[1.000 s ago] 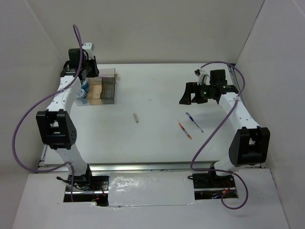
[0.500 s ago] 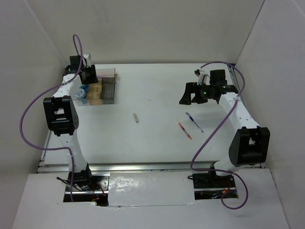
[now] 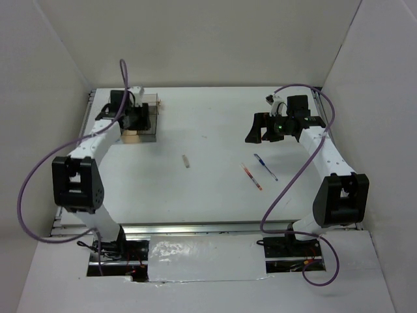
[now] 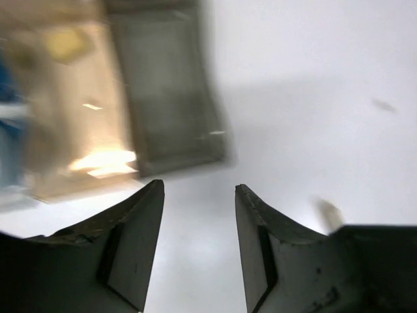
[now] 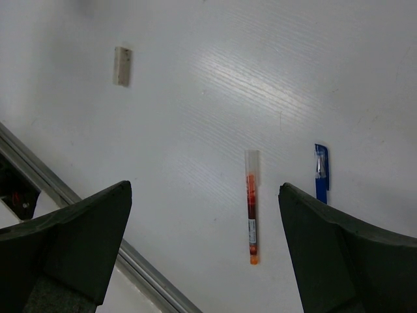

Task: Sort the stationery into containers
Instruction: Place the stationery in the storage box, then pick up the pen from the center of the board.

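The containers are one low organiser (image 3: 148, 128) at the table's back left, with a smoky dark compartment (image 4: 169, 98) and a tan one (image 4: 71, 111). My left gripper (image 3: 144, 118) hovers over it, open and empty (image 4: 199, 189); this view is blurred. A blue shape (image 4: 6, 98) smears the left edge. One tan stub (image 3: 186, 161) lies mid-table, also showing in the wrist views (image 4: 331, 212) (image 5: 122, 65). The red-orange pen (image 3: 251, 177) (image 5: 251, 215) and blue pen (image 3: 266, 167) (image 5: 321, 173) lie side by side at the right. My right gripper (image 3: 257, 135) hangs above them, wide open (image 5: 205, 188).
White walls close in the table on the left, back and right. A metal rail (image 3: 195, 228) (image 5: 39, 176) runs along the near edge in front of both arm bases. A purple cable loops off each arm.
The left arm has swung from the organiser's far left side rightward over it, and its jaws have parted. The right arm, pens and stub have not moved.
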Motion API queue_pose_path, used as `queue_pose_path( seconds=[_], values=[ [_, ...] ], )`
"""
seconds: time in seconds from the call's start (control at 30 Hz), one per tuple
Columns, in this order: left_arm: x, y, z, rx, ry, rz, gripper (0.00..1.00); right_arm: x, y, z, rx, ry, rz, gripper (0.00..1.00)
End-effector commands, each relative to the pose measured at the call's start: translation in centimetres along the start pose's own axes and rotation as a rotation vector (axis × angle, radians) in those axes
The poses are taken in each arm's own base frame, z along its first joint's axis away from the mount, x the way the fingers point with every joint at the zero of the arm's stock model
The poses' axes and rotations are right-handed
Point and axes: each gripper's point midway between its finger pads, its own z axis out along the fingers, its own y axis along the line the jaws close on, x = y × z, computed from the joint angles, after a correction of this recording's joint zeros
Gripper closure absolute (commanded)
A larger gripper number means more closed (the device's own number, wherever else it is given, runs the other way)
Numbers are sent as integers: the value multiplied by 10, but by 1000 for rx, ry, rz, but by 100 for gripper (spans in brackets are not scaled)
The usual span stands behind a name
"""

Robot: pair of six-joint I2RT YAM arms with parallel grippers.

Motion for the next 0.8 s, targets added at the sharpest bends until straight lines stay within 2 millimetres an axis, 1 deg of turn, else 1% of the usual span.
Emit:
queue_pose_path(
  seconds=[0.0, 0.03, 0.07, 0.1, 0.13, 0.2, 0.23, 0.27, 0.3, 0.33, 0.37, 0.4, 0.43, 0.53, 0.63, 0.67, 0.77],
  values=[
    [12, -80, -34, 118, -56, 49, 40, -11, 10, -9, -2, -40, -43, 0],
    [22, -87, -36, 116, -41, 38, 39, -11, 9, -9, 1, -40, -41, 0],
    [40, -100, -38, 116, -9, 43, 38, -11, 8, -9, 2, -40, -41, 0],
    [48, -106, -38, 99, 15, -2, 37, -11, 9, -8, 1, -38, -41, 0],
    [59, -108, -34, 78, 47, -16, 37, -11, 9, -8, 0, -38, -39, 0],
    [77, -120, -30, 46, 108, -35, 35, -12, 8, -8, 3, -39, -42, 0],
    [88, -119, -22, 20, 144, -43, 34, -12, 9, -8, 3, -38, -41, 0],
    [91, -119, -18, -10, 151, -46, 34, -12, 8, -8, 5, -38, -38, 0],
    [100, -126, -17, -19, 176, -49, 33, -12, 8, -8, 4, -39, -40, 0],
    [107, -128, -10, -37, 197, -48, 33, -12, 7, -8, 9, -40, -41, 0],
    [110, -135, -8, -44, 204, -38, 33, -11, 7, -8, 9, -39, -40, 0],
    [118, -139, -3, -49, 223, -30, 33, -11, 7, -9, 12, -40, -41, 0],
    [118, -143, -1, -45, 220, -23, 33, -12, 6, -9, 14, -44, -41, 0],
    [128, -163, 4, -27, 227, 19, 33, -10, 4, -8, 19, -42, -38, 0],
    [135, -171, 8, -18, 240, 27, 33, -9, 3, -8, 17, -40, -34, 0],
    [140, -172, 11, -19, 254, 27, 33, -8, 3, -8, 17, -38, -33, 0],
    [144, -173, 16, -17, 269, 27, 33, -8, 3, -7, 14, -37, -32, 0]
  ],
)
